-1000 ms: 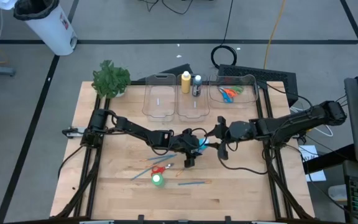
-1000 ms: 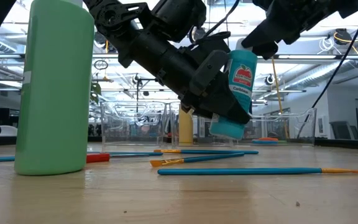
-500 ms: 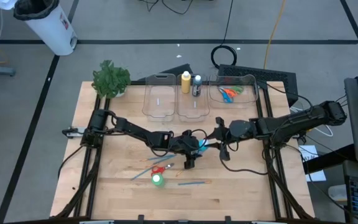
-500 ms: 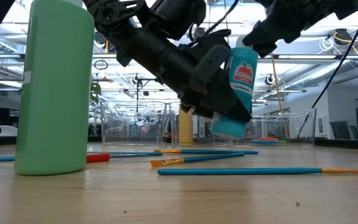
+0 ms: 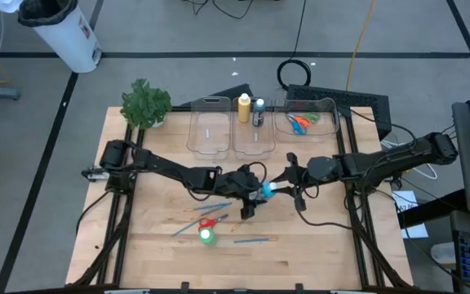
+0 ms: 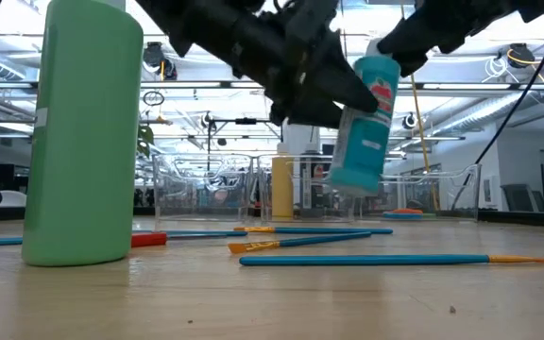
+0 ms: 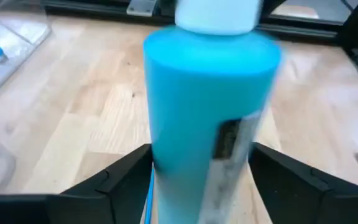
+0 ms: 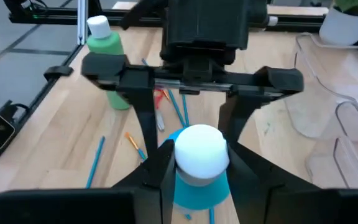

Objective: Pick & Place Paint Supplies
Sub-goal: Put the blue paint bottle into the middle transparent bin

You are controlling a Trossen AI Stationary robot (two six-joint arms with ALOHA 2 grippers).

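A blue paint bottle (image 5: 265,190) with a white cap hangs tilted above the table's middle (image 6: 362,123), between both grippers. My right gripper (image 5: 277,188) is shut on its cap (image 8: 201,149). My left gripper (image 5: 255,196) is open. Its fingers stand close on either side of the bottle's body (image 7: 210,124) and I see no hold. A green bottle (image 5: 206,236) stands on its base near the table's front (image 6: 83,132). Red scissors (image 5: 210,220) and thin blue brushes (image 5: 255,240) lie flat on the wood (image 6: 385,259). My right gripper pinches the blue bottle's white cap (image 8: 201,149) between its two fingers (image 8: 160,168). It comes from the table's right, slanting down. The bottle is lifted clear and hangs tilted below the cap, base toward the table.
Three clear bins (image 5: 251,135) sit at the far edge. A yellow bottle (image 5: 243,108) and a dark bottle (image 5: 258,113) stand in the middle bin, and scissors (image 5: 300,122) lie in the right bin. A leafy plant (image 5: 145,104) stands at the far left corner.
The blue bottle has risen a little and shifted slightly toward the table's right, staying tilted. My left gripper has tipped and risen, so it now sits by the bottle's upper body instead of its lower body. My right gripper has stayed at the cap.
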